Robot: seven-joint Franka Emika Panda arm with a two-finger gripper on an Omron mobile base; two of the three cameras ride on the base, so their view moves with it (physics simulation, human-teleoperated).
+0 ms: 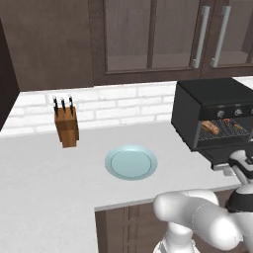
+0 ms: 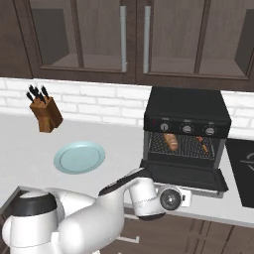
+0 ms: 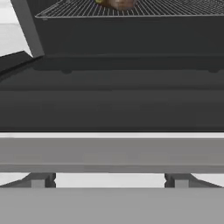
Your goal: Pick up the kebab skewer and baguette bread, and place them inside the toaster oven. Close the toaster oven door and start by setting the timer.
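Two food items on the wire rack (image 2: 186,145) inside toaster oven (image 2: 187,106): baguette bread (image 2: 171,141) at left of rack, kebab skewer (image 2: 202,144) at right, well apart. Same pair visible from left base view, baguette bread (image 1: 210,127) and kebab skewer (image 1: 233,125) side by side on rack. Toaster oven door (image 2: 186,174) folded down flat, open, pale handle bar (image 3: 112,151) along front edge, seen close and level across hand view. Three knobs (image 2: 186,129) in row above oven opening.

One round pale-blue plate (image 2: 79,157) on table (image 2: 25,149), bare, left of oven. One wooden knife block (image 2: 45,114) near white brick backsplash (image 2: 99,106), several dark knife handles protruding. Dark cabinets (image 2: 134,39) with glass fronts and two vertical grey handles overhead. Dark panel (image 2: 243,171) set in table right of oven.

Hand (image 2: 171,198) positioned low at table front edge, directly before open door, just beside handle bar. Finger spacing: cannot tell, fingertips not distinguishable. Nothing seen held.
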